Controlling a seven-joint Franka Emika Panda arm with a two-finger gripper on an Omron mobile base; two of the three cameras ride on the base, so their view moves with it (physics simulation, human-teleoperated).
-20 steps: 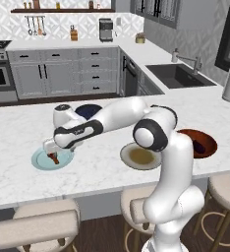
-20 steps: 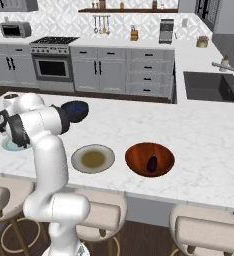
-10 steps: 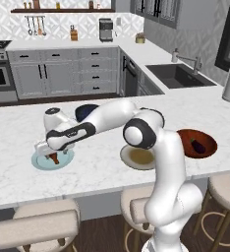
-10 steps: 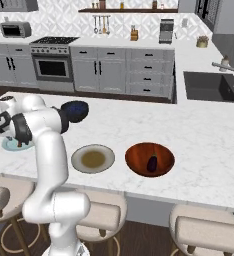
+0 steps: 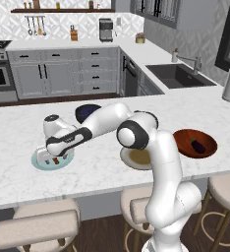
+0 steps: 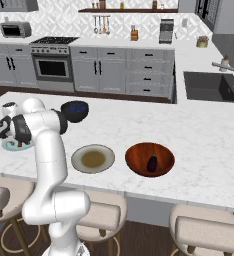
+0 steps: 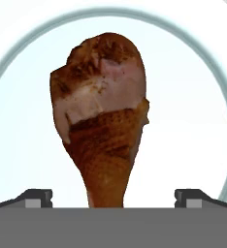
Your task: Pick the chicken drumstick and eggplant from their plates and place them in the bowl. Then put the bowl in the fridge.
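The chicken drumstick (image 7: 102, 121) lies on the pale blue plate (image 7: 193, 97) at the bench's (image 5: 18, 177) left end, its long axis running from the bone end between the wide-spread fingers (image 7: 35, 197) to the meaty end beyond; apparently untouched. The eggplant (image 6: 152, 163) rests in the reddish-brown bowl (image 6: 136, 152).

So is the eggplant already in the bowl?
Yes. The eggplant lies inside the bowl, and the beige plate beside it holds nothing.
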